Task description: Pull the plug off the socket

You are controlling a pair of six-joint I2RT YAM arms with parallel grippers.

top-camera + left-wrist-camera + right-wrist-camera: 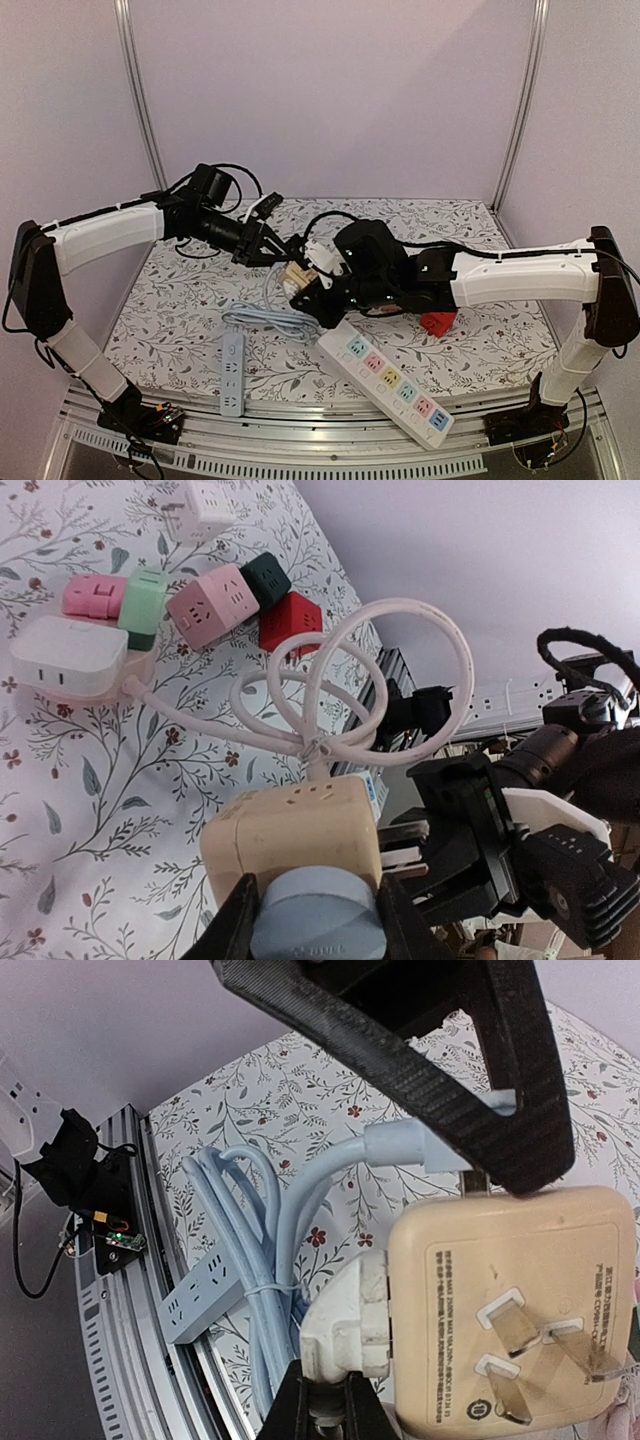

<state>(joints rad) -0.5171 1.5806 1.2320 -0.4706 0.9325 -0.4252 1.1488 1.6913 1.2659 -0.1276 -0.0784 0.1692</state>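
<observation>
the cube (510, 1300) is cream plastic, smooth and matt; its prongs (520, 1345) are shiny metal. the blue plug (318, 920) looks matt plastic, the white plug (345, 1320) slightly glossy. the left fingers (400, 1050) are black plastic with fine ribs. the bench cover (480, 340) looks like matt printed cloth.

top external: high above and behind the arm bases, facing forward and down over the whole table; the beige cube socket (297, 275) is small, near the middle
left wrist: very near, just behind the beige cube socket (295, 835), facing past it across the table
right wrist: nearest of all, facing the pronged face of the beige cube socket (520, 1310)
shared by all: the beige cube socket
top and left wrist: red cube (437, 322) beyond the socket, same red cube (290, 620)
top and right wrist: light blue cable (260, 318) beside the socket, same light blue cable (255, 1290)
</observation>
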